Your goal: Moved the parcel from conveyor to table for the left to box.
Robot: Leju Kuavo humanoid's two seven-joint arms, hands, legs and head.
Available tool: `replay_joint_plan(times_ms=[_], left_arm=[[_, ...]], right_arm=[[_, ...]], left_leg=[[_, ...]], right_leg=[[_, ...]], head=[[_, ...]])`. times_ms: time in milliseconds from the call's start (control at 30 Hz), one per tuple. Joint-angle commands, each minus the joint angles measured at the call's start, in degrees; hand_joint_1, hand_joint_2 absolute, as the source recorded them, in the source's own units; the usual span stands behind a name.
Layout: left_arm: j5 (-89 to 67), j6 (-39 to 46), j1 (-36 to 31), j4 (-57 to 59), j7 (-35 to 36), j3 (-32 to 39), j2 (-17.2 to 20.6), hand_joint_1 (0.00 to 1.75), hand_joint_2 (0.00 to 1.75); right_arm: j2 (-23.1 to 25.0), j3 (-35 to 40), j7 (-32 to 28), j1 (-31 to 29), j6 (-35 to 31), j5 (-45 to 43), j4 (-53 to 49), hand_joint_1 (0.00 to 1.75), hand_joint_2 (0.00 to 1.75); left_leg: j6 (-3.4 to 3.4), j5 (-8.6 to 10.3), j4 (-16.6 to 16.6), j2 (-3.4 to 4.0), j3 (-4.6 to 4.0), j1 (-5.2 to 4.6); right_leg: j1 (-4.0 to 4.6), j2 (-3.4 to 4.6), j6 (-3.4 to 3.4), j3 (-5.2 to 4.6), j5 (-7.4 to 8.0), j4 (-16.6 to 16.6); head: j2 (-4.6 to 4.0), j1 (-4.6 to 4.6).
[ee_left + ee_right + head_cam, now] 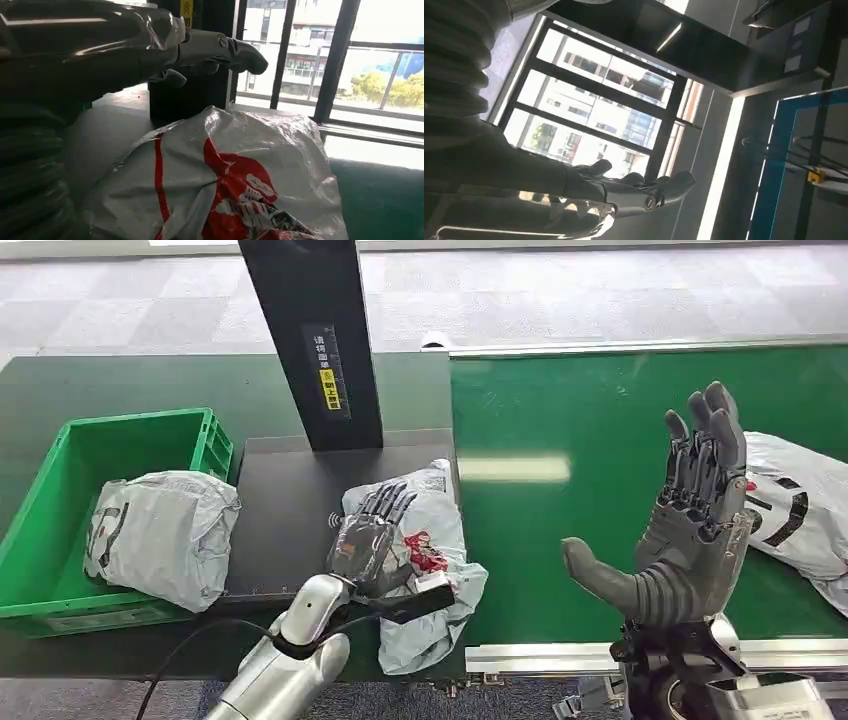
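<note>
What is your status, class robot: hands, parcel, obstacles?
Left hand over parcel on table. Right hand raised, open. Crate holds another bag.

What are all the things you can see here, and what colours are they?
Grey plastic parcel with red print: one, on the black table plate under the left hand.
Grey plastic parcel with black print: one, inside the green crate.
Grey parcel with black print: one, on the green conveyor belt, far right.
Green plastic crate: one, left.
Green conveyor belt: one, right.
Black post: one, middle, yellow label.
Left hand: over the red-print parcel.
Right hand: raised, fingers apart.
</note>
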Motion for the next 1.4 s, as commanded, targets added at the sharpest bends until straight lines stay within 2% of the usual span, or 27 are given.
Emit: replay_joint_plan(times_ms=[33, 633, 700, 733, 900, 967, 1033, 1100, 1233, 1400], left_arm=[[-0.2, -0.6, -2.3, 5.3, 0.4, 2.5, 0.2, 0.0, 1.75], [-0.4, -2.6, -2.7, 6.3, 0.7, 3.3, 0.3, 0.03, 1.75], [-0.6, -4.3, -3.3, 7.8, 0.8, 3.4, 0.5, 1.36, 1.75], [-0.6, -5.5, -3.6, 8.8, 0.8, 3.4, 0.6, 1.62, 1.75], [-0.7, -10.4, -4.4, 13.3, 1.6, 3.7, 0.9, 1.61, 1.75], [0.1, -9.2, -3.9, 12.9, 0.9, 4.3, 0.7, 1.66, 1.75], [0.9, -8.8, -3.4, 11.6, 0.1, 4.6, 0.6, 1.61, 1.75], [3.0, -6.2, -2.3, 8.1, -2.1, 5.1, 0.5, 1.75, 1.75], [3.9, -7.7, -1.7, 4.5, -1.9, 4.8, 0.7, 1.75, 1.75], [5.5, -5.5, -1.0, 3.0, -3.5, 5.1, 0.8, 1.75, 1.75]], right_arm=[[-0.2, -1.5, -0.2, -0.9, 0.3, 0.0, 1.3, 0.0, 1.75], [-0.2, -1.7, -0.3, -1.0, 0.3, 0.0, 1.6, 0.0, 1.75], [-0.3, -1.8, -0.5, -1.2, 0.3, 0.0, 1.8, 0.0, 1.75], [-0.2, -1.9, -0.6, -1.3, 0.2, -0.1, 1.9, 0.0, 1.75], [0.2, -2.3, -0.5, -2.5, 0.6, -0.2, 2.2, 0.0, 1.75], [0.4, -2.6, -0.3, -2.2, 0.3, -0.2, 2.1, 0.0, 1.75], [0.4, -2.7, -0.2, -1.9, 0.3, -0.1, 1.8, 0.0, 1.75], [0.4, -2.8, 0.0, -2.0, 0.0, -0.2, 1.6, 0.0, 1.75], [0.0, -2.9, 0.8, -3.4, -0.1, -0.6, 2.1, 0.0, 1.75], [-0.2, -2.8, 0.9, -3.1, -0.3, -0.8, 2.2, 0.0, 1.75]], left_leg=[[0.02, 0.01, 0.0, 0.01, 0.07, 0.02], [0.02, 0.01, 0.0, 0.0, 0.09, 0.02], [0.01, 0.01, 0.0, 0.01, 0.1, 0.01], [0.02, 0.02, 0.0, 0.01, 0.11, 0.03], [0.02, 0.02, -0.1, 0.03, 0.13, 0.0], [0.02, 0.01, -0.1, 0.08, 0.18, 0.01], [0.02, 0.02, -0.1, 0.07, 0.28, 0.0], [0.03, 0.0, -0.1, 0.09, 0.4, 0.0], [0.03, 0.01, 0.0, 0.1, 0.31, 0.01], [0.02, -0.01, -0.1, 0.08, 0.35, 0.01]], right_leg=[[0.03, 0.0, -0.03, 0.09, 0.02, -0.1], [0.03, -0.01, -0.03, 0.11, 0.02, -0.1], [0.01, 0.0, -0.02, 0.09, 0.02, 0.0], [0.05, 0.0, -0.04, 0.13, 0.04, -0.1], [0.0, 0.03, -0.02, 0.12, 0.03, -0.1], [0.02, 0.07, -0.02, 0.18, 0.04, -0.1], [0.0, 0.07, -0.03, 0.28, 0.05, -0.1], [0.01, 0.09, -0.02, 0.39, 0.05, -0.1], [0.02, 0.09, -0.03, 0.3, 0.06, -0.1], [0.02, 0.07, -0.02, 0.35, 0.03, -0.1]], head=[[0.0, 0.0], [0.0, 0.0], [0.0, 0.0], [0.0, 0.0], [0.0, 0.0], [0.0, -0.02], [0.0, 0.0], [0.0, 0.0], [0.0, 0.0], [0.0, 0.0]])
